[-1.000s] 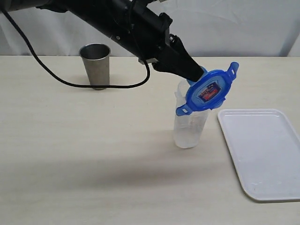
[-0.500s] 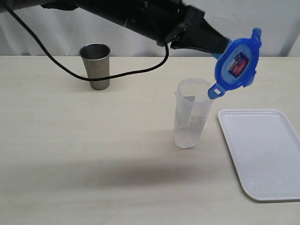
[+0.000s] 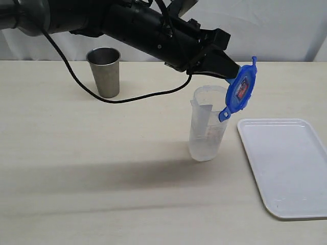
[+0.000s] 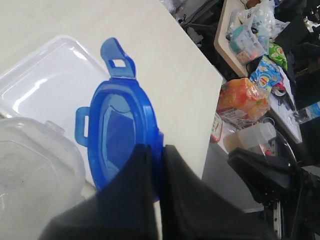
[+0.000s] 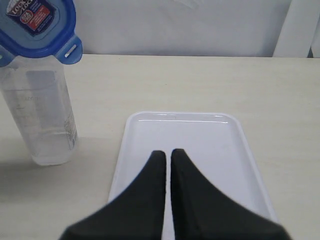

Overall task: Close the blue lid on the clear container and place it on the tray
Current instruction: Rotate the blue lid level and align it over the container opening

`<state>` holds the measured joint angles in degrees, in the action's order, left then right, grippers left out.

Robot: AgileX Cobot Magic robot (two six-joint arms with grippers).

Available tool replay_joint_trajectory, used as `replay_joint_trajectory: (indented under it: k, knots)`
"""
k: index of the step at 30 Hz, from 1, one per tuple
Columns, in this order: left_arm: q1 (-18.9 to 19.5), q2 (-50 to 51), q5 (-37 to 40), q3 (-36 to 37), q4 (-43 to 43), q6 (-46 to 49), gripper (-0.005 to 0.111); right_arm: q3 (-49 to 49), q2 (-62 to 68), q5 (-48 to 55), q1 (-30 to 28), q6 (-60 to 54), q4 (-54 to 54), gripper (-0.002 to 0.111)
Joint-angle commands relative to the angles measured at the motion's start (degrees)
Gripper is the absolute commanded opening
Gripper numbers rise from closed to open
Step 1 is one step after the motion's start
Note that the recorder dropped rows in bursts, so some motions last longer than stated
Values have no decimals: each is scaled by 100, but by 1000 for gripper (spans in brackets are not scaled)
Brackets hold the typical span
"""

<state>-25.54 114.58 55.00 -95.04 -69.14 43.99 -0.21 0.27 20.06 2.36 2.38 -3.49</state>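
Note:
The blue lid (image 3: 240,89) hangs nearly on edge beside the upper right rim of the clear container (image 3: 207,125), which stands upright left of the white tray (image 3: 286,163). My left gripper (image 3: 231,76) is shut on the lid's edge; in the left wrist view the black fingers (image 4: 142,165) pinch the lid (image 4: 117,135) next to the container's mouth (image 4: 35,165). My right gripper (image 5: 166,152) is shut with nothing in it, above the tray (image 5: 200,150). From there the lid (image 5: 37,25) shows at the container's (image 5: 45,120) top.
A grey steel cup (image 3: 104,71) stands at the back left of the table. A black cable (image 3: 102,94) from the left arm loops over the table behind the container. In the left wrist view a cluttered desk (image 4: 250,45) shows beyond the table's edge.
The left gripper swung the lid up and to the right away from the container's mouth, then brought it back down to the rim's right side, turned almost edge-on.

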Motion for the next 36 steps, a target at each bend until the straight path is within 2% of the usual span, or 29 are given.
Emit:
replay_joint_trajectory:
  k: [1, 9, 20, 36]
  knots:
    - [-49, -29, 92, -30, -139, 71, 0, 21, -27, -31, -19, 3, 8, 4]
    - [-36, -29, 332, -30, -55, 71, 0, 21, -27, -31, -19, 3, 8, 4]
    - [357, -29, 830, -30, -10, 71, 0, 21, -27, -31, -19, 3, 8, 4]
    - [357, -15, 578, -30, 552, 49, 0, 21, -27, -31, -19, 3, 8, 4]
